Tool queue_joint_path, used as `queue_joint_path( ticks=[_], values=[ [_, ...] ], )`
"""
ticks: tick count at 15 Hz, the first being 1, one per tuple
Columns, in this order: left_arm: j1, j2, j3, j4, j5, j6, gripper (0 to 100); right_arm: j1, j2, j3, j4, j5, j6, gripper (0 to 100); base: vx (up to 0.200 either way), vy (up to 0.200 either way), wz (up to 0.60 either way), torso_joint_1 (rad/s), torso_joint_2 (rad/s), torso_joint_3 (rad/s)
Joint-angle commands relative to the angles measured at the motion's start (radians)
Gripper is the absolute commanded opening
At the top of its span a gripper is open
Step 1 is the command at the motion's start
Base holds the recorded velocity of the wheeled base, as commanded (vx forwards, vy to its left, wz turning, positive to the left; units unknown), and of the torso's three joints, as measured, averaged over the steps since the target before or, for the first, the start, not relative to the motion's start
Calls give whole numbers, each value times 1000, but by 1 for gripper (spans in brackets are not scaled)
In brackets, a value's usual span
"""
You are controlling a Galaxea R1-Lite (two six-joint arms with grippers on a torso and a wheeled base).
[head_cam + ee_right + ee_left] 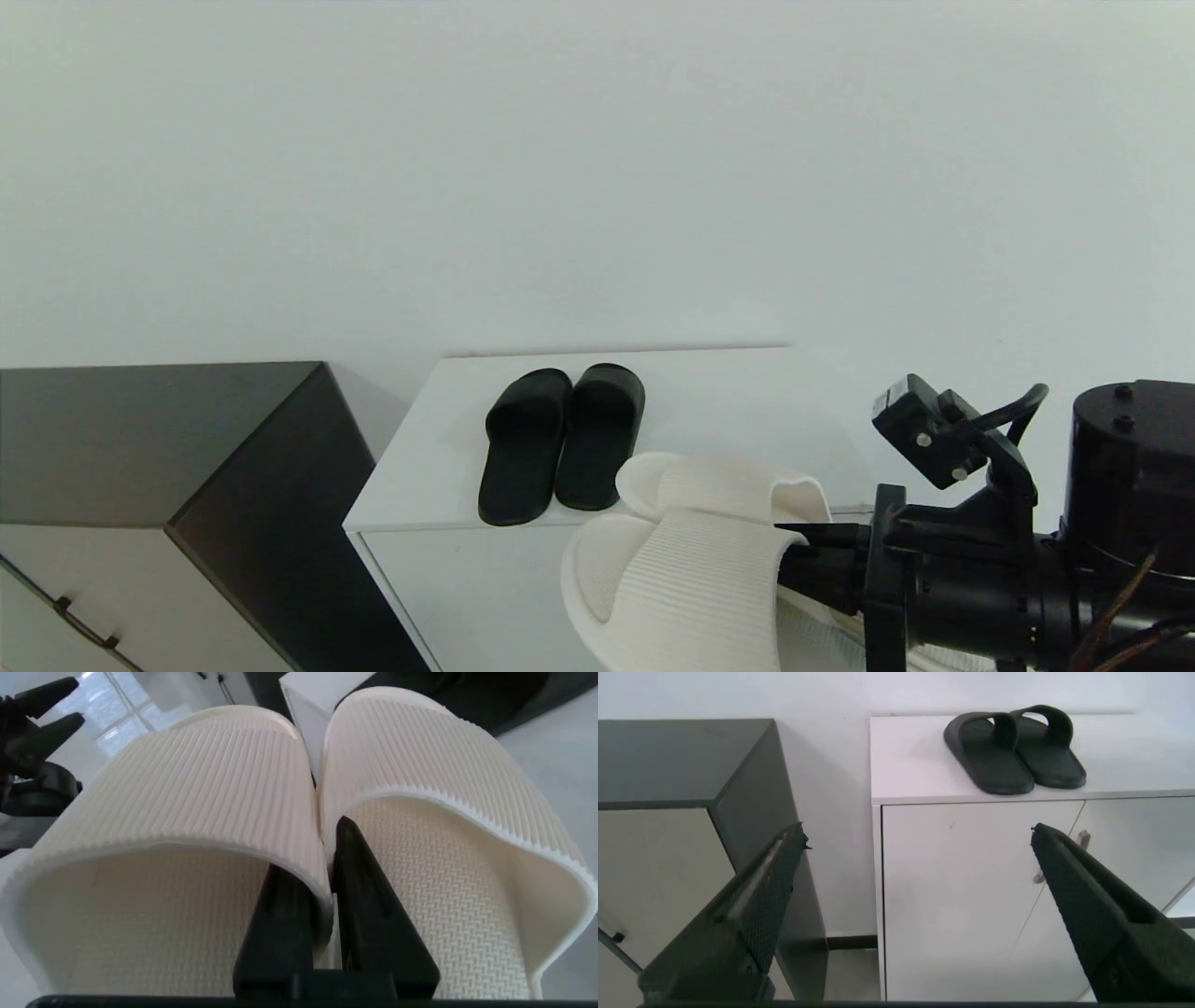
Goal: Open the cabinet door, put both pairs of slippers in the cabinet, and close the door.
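Left wrist view: cabinet door [971,896] front

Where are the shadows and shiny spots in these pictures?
Head view: the black slippers cast a faint, soft shadow on the white cabinet top. Left wrist view: the cabinet front looks dimmer than its top. Right wrist view: bright glare on the floor behind the white slippers in the right end effector.
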Motion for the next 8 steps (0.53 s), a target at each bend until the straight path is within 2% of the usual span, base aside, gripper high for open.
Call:
queue_joint_path(
  ticks=[1, 4, 8],
  values=[
    [0, 0, 0, 0, 1, 0, 100, -1, -5, 8, 0, 6, -1, 0, -200, 0, 0, -7, 2, 2],
    [0, 0, 0, 0, 1, -2, 100, -1, 6, 10, 0, 6, -1, 0, -200, 0, 0, 10, 6, -1],
    [0, 0, 0, 0, 1, -2, 100, -1, 27, 17, 0, 6, -17, 0, 0, 0, 0, 0, 0, 0]
  ],
)
